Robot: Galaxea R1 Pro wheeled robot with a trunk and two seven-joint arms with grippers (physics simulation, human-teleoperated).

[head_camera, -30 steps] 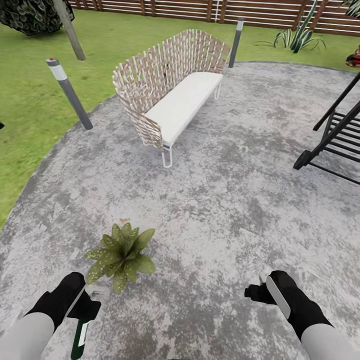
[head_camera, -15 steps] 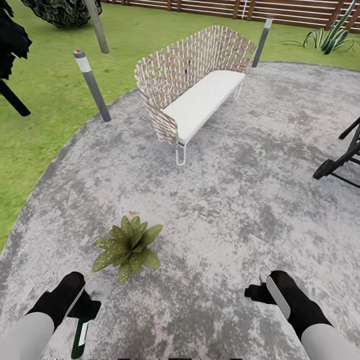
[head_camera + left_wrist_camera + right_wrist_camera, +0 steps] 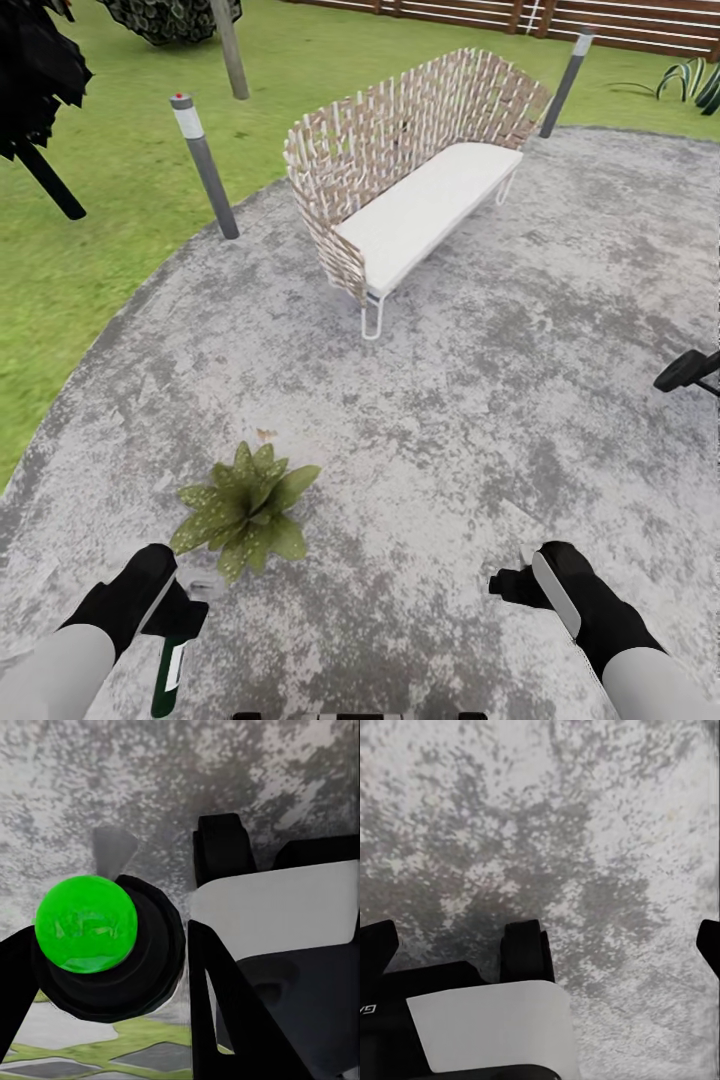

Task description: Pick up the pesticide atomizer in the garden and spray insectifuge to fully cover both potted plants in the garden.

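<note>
Over grey patio point(image 3: 450, 420), left jaws point(image 3: 178, 618) clamp the pesticide atomizer point(image 3: 168, 677); right jaws point(image 3: 515, 580) gape empty.

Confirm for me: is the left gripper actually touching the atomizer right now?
Touching. In the head view the left gripper wraps the pesticide atomizer, which hangs below it clear of the patio.

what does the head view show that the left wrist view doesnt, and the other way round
Head view: the potted plant on the patio, the wicker seat, a bollard lamp, lawn, and the right gripper. Left wrist view: the atomizer's green top end-on, between black fingers. Both share the left gripper shut on the pesticide atomizer and the grey stone patio.
</note>
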